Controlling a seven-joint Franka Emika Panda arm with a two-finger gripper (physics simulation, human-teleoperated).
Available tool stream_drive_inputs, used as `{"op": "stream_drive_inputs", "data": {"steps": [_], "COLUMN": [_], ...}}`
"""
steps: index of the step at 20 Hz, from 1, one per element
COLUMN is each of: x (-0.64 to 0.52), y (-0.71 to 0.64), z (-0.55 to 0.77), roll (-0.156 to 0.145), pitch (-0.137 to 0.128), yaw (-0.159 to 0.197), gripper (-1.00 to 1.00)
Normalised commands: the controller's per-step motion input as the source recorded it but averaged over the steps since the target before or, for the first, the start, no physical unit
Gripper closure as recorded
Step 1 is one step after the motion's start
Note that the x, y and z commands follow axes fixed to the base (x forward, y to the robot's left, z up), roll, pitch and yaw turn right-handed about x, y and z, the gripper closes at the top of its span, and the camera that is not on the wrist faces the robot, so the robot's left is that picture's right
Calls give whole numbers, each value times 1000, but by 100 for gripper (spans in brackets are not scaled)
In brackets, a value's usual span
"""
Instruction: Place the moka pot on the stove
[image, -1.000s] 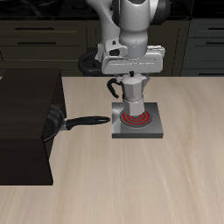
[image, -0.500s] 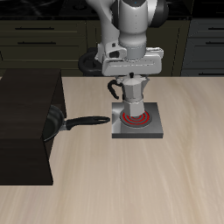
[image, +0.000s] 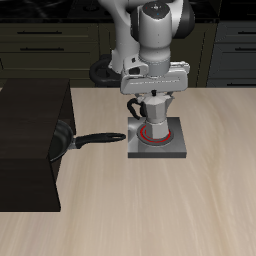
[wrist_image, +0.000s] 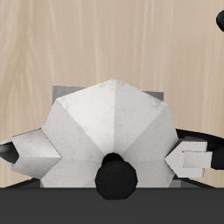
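The hand (image: 151, 95) is clamped on the top of the pot (image: 150, 115), one finger on each side of its lid, and holds it upright directly over the stove (image: 158, 141). That upright grip from above suits the job: the base stays level and centred over the red coil (image: 152, 134) instead of tipping onto the stove's rim. The pot's base looks to be at or just above the coil; I cannot tell whether it is touching. The exterior view gives the wider layout: the pan (image: 82, 139) lying just beside the stove, its handle pointing at it, and the dark cabinet (image: 30, 140) beyond on the surface (image: 200, 200). The wrist view adds what is hidden there: both fingers (wrist_image: 191, 157) pressed against the faceted lid, the black knob (wrist_image: 116, 176) between them, and the stove's grey edge showing around the pot.
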Motion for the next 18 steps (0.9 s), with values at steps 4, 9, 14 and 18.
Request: {"op": "stream_drive_inputs", "data": {"steps": [4, 9, 14, 18], "x": [-21, -1, 16, 24], "y": [67, 4, -86, -53], "z": [-88, -102, -15, 14], "roll": [15, -8, -16, -14], "pitch": [16, 15, 6, -5], "yaw": [1, 14, -4, 27], "gripper": [100, 100, 100, -100]}}
